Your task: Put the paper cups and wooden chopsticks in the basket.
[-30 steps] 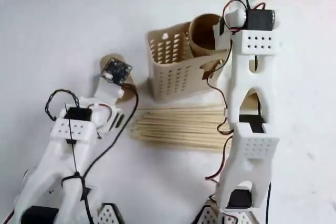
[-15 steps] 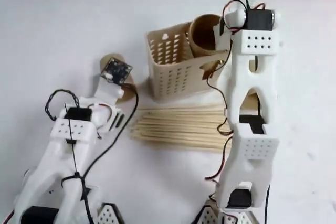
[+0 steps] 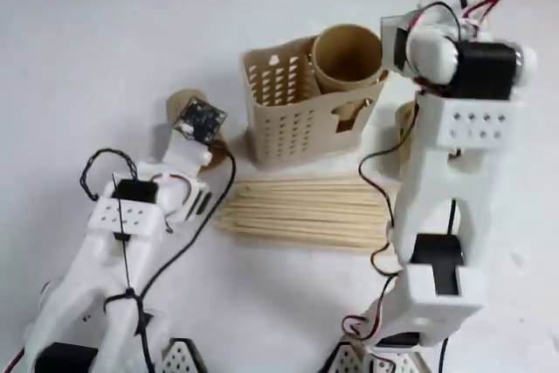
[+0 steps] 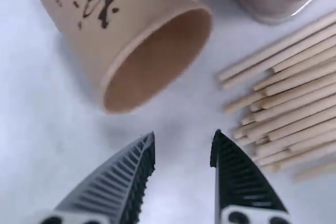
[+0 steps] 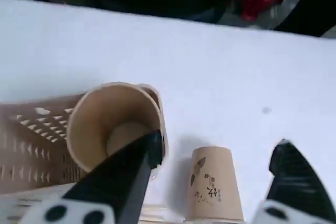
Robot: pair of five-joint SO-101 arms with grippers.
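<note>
At the right end of the basket, one paper cup stands upright with its mouth up and its rim above the perforated wall. The right wrist view looks straight down this cup to its base, which the high view does not reach.

A lying cup is on the table just beside that end of the basket, narrow end away from me. In the high view my right arm covers most of it.

Another lying cup rests on its side to the left of the basket, apart from it. Its round mouth faces my left pincer.

The wooden chopsticks lie flat in a loose bundle just in front of the basket, along its long side, with uneven ends. They are slim, pale round sticks. The cups are smooth brown paper with dark print.

My left pincer is spread and empty over bare table, between the left lying cup's mouth and the chopstick ends. My right pincer is spread wide and empty above the lying cup at the basket's right end.

The white table gives open room left of the basket and behind it, up to the far edge.
</note>
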